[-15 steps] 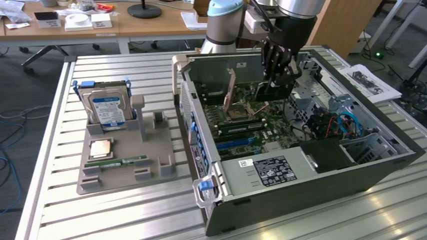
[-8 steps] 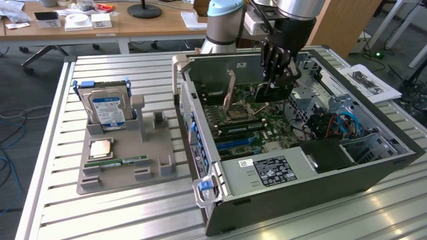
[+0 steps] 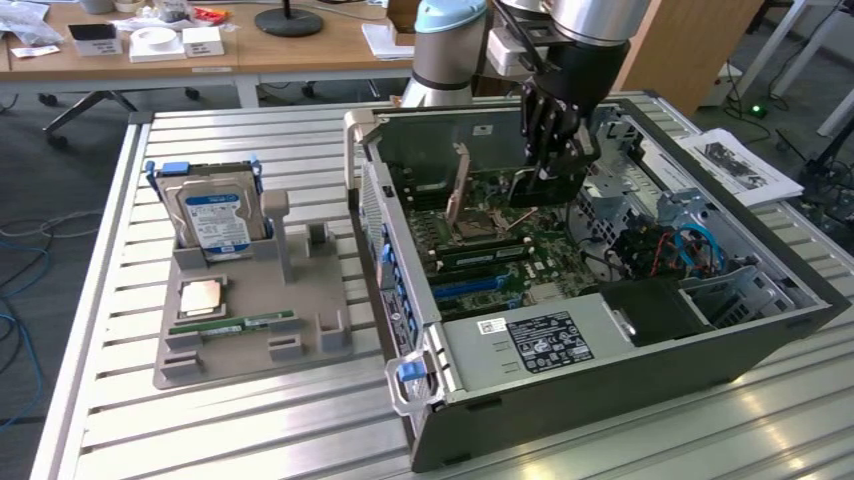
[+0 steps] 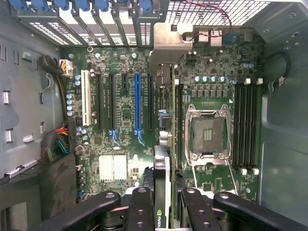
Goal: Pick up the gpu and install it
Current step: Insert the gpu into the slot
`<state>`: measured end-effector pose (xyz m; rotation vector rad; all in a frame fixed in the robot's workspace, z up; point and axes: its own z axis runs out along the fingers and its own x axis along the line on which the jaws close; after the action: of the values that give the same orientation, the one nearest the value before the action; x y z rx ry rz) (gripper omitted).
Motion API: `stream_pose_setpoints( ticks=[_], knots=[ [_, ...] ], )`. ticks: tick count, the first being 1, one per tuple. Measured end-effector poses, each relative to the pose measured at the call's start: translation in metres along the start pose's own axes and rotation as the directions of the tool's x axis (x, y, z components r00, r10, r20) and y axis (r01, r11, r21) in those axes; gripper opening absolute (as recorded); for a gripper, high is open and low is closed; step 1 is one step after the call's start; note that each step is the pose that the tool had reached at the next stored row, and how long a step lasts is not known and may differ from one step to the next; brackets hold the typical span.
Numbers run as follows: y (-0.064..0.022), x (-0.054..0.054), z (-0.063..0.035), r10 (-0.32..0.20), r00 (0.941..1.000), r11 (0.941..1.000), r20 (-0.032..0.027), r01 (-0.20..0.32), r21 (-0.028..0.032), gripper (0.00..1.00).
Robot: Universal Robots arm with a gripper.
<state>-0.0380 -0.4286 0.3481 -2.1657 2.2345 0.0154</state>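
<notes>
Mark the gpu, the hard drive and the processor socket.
gpu (image 4: 162,183): wrist view, on the card's upturned edge.
hard drive (image 3: 214,222): exterior view, on its blue label.
processor socket (image 4: 204,134): wrist view, on the dark centre inside its metal frame.

A slatted metal desk (image 3: 240,420) spreads below the tool (image 3: 547,185). Beyond the tool stands a wooden desk (image 3: 320,52) bearing small white boxes (image 3: 203,40). Grey floor (image 3: 67,160) with loose cables (image 3: 34,228) lies well away from the tool, at the exterior view's left.
</notes>
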Motion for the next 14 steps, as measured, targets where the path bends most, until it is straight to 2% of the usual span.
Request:
stream_pose_setpoints(
  ticks=[14],
  knots=[
    [0.0005, 0.0002, 0.0064, 0.000, 1.0000, 1.0000, 0.0003, 0.000, 0.0001, 0.27]
  ],
)
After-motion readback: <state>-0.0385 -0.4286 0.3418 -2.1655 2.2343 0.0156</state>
